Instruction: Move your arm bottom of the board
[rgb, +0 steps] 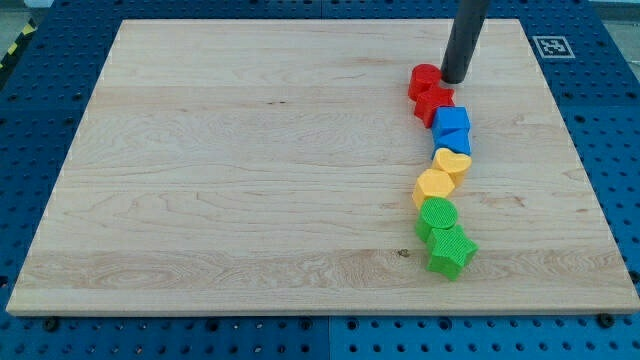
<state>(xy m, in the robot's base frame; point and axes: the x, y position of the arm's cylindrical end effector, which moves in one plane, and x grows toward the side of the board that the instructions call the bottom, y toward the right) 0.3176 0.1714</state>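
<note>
My tip (455, 79) stands near the view's top right of the wooden board (250, 170), touching or just right of a red round block (424, 80). Below it runs a chain of blocks down the view: a red star block (434, 103), a blue cube (452, 121), a blue block (455, 141), a yellow heart block (452, 162), a yellow hexagon block (433, 186), a green round block (437, 216) and a green star block (451, 249). The blocks touch one another along the chain.
The board lies on a blue perforated table (40, 100). A black-and-white marker tag (551, 46) sits at the board's top right corner.
</note>
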